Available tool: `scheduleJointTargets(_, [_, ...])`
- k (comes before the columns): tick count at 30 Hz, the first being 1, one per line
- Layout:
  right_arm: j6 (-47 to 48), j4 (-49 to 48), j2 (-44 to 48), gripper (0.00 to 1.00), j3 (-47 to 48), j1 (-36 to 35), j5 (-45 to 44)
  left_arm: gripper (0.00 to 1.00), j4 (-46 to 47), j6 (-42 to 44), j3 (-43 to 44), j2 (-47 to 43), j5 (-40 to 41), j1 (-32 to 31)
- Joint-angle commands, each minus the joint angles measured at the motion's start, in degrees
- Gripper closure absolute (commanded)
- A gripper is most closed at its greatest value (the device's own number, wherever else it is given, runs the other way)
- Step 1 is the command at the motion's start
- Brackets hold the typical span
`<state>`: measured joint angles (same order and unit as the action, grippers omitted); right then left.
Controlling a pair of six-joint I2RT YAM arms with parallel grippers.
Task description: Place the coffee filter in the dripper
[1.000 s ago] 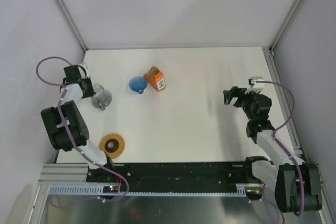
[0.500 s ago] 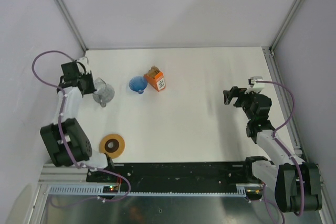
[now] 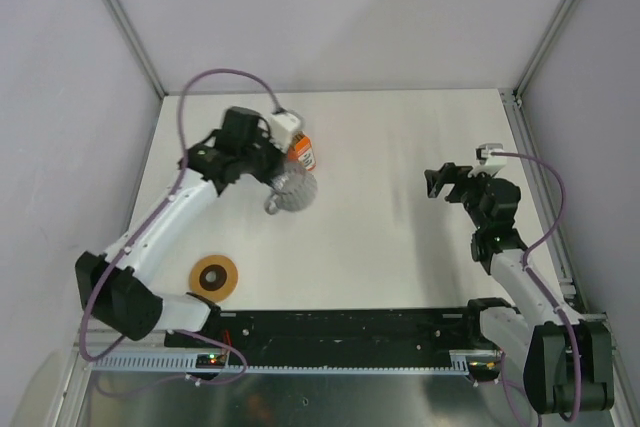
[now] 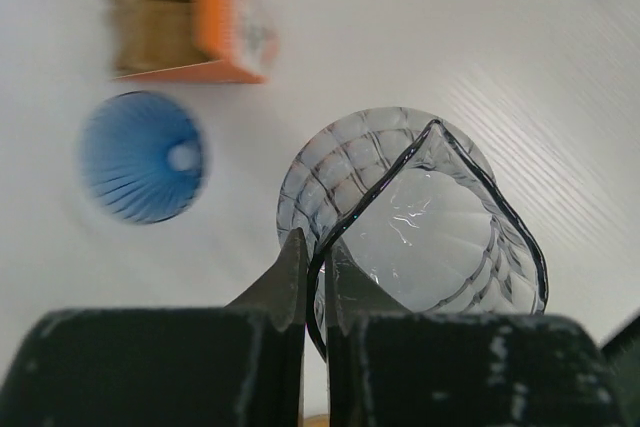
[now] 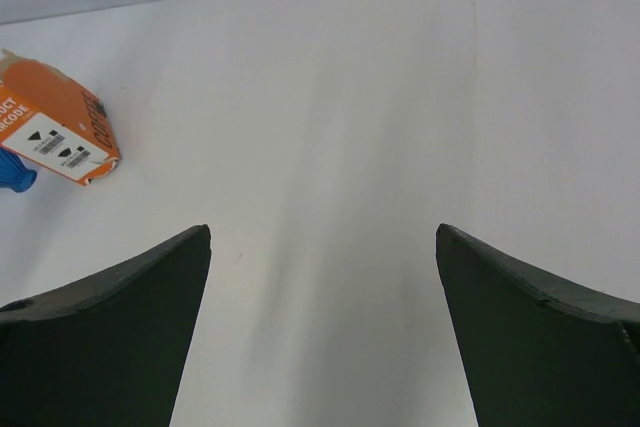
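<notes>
The dripper (image 4: 143, 157), a blue ribbed cone, stands on the white table next to an orange box (image 4: 190, 22); in the top view my left arm hides it. Tan-brown paper (image 4: 148, 9) shows at the box's open end, blurred; I see no coffee filter lying loose. My left gripper (image 4: 315, 267) is shut on the rim of a clear glass jug (image 4: 420, 217) and holds it just right of the dripper; the jug also shows in the top view (image 3: 292, 190). My right gripper (image 5: 323, 232) is open and empty, far to the right (image 3: 437, 183).
The orange box (image 3: 303, 152) peeks out beside my left wrist and shows in the right wrist view (image 5: 55, 132), with a sliver of the blue dripper (image 5: 12, 177) beside it. A flat orange-tan ring with a dark centre lies near the front left. Grey walls enclose the table.
My left arm has swung from the far left edge to the middle, carrying the glass jug to beside the dripper and box. The right arm has barely moved.
</notes>
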<state>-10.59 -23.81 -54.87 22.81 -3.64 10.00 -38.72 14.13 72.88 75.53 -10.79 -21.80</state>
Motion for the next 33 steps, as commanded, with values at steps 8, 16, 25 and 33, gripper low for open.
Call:
scheduleJointTargets(8, [-1.9,6.2,7.4,0.01,2.9,1.0,-1.0,1.0,-2.3,8.8,6.0,14.5,-8.4,-22.4])
scheduleJointTargets(16, [-1.3,8.2,9.9,0.01,2.9,1.5,-2.2,1.0,5.5,11.1,6.2,22.5,-7.4,-26.4])
scheduleJointTargets(25, [-1.5,7.9,9.5,0.01,2.9,2.4,-1.5,1.0,13.2,16.1,-0.3,22.9,-7.9,-26.7])
scheduleJointTargets(33, [-1.8,7.5,8.8,0.01,2.9,3.0,-0.6,0.92,13.4,21.7,-2.5,23.7,-11.5,-26.8])
